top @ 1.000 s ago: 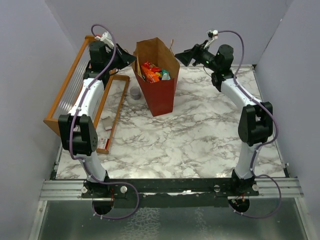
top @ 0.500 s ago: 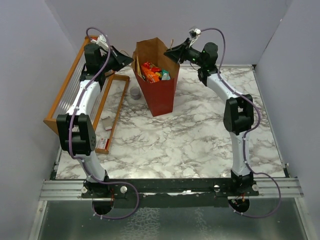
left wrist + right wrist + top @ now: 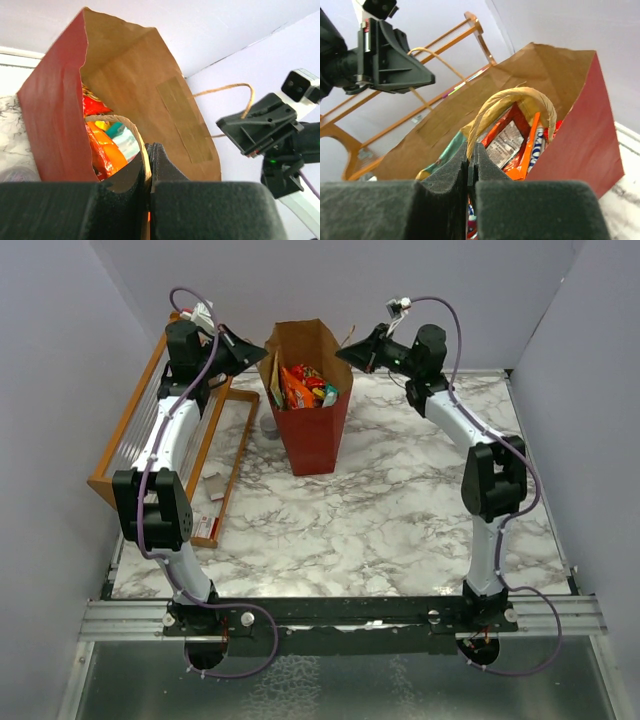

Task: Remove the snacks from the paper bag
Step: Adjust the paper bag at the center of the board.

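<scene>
The paper bag (image 3: 312,435), dark red outside and brown inside, stands upright at the back of the marble table. The snacks (image 3: 304,386) fill it: orange, red and teal packets show through the open mouth. My left gripper (image 3: 262,350) is at the bag's left rim, shut on a twine handle (image 3: 118,119). My right gripper (image 3: 341,353) is at the right rim, shut on the other twine handle (image 3: 516,95). The left wrist view shows packets (image 3: 101,145) beyond my left gripper (image 3: 148,148). In the right wrist view, packets (image 3: 512,141) lie behind my right gripper (image 3: 470,148).
An orange wooden rack (image 3: 135,435) leans along the left wall. Small flat items (image 3: 211,486) lie on the table beside it. A small grey object (image 3: 266,427) sits just left of the bag. Grey walls close in the back and both sides.
My right gripper came in to the bag's right rim and shut on the twine handle. The bag's mouth now stands wider and the bag has shifted slightly. The left gripper stays shut on its handle.
</scene>
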